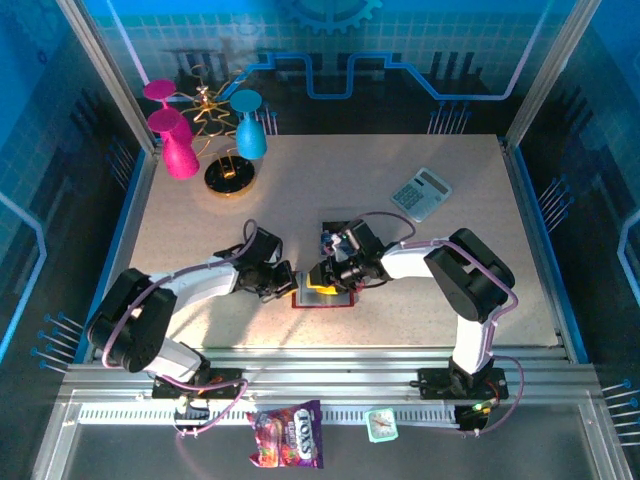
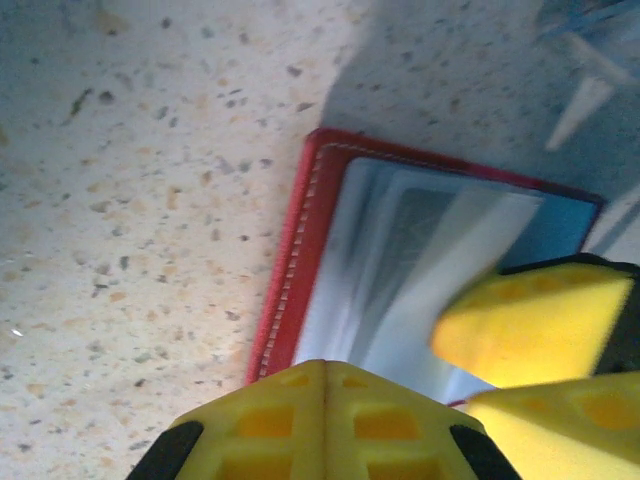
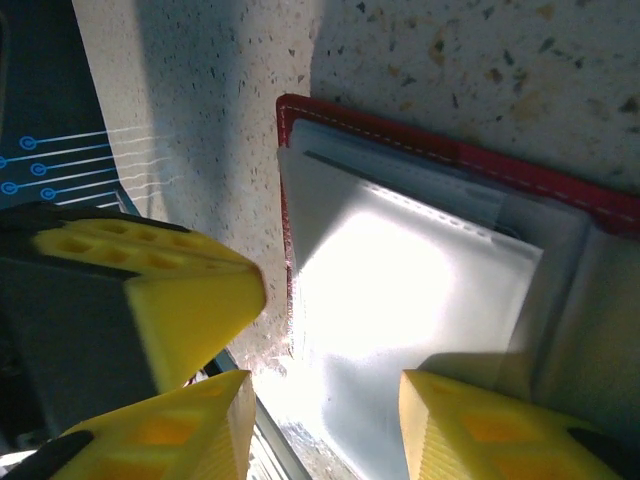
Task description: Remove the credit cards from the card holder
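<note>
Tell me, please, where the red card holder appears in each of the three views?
Top external: card holder lies in the middle of the speckled table.
Left wrist: card holder is right of centre, lying open, with its red edge on the left.
Right wrist: card holder runs from centre to right, with its red edge along the top.
Shared landmark: the speckled table beside the holder's red stitched edge.
</note>
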Controlling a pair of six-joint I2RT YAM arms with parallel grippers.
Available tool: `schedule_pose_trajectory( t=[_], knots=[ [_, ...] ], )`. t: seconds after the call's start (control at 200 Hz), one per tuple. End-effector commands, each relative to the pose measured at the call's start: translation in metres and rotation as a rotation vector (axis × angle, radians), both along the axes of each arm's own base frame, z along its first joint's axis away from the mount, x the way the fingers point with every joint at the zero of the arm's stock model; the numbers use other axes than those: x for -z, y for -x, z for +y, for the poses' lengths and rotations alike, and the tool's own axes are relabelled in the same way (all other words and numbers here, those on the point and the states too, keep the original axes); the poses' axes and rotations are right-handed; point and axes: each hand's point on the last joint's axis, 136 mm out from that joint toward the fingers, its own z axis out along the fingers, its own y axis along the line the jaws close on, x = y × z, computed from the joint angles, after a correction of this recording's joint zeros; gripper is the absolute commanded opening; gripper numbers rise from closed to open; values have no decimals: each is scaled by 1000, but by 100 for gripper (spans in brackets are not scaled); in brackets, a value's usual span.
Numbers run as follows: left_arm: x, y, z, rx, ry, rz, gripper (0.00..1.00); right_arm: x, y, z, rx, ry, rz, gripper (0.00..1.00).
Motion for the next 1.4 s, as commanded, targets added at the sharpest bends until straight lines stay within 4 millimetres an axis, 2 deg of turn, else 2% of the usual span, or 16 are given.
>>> schedule_pose_trajectory(
  t=[0.0, 0.11, 0.23, 0.54, 0.921, 1.396],
  knots=[
    [-23, -8, -7, -22, 47, -36, 8, 13, 4, -10, 24, 16, 43, 44],
    [-33, -14, -10, -33, 78, -66, 13, 12, 4, -10, 26, 9, 40, 43],
    [-36, -18, -15, -33, 117, -66, 17, 11, 3, -11, 28, 5, 37, 43],
    [-24, -26, -27, -34, 171, -41, 22, 11, 3, -10, 29, -4, 40, 42],
    [-8, -29, -22, -38, 140, -8, 26, 8, 3, -10, 31, -11, 40, 42],
    [-4, -28, -23, -33, 140, 5, 31, 7, 3, -9, 31, -13, 41, 43]
  ],
)
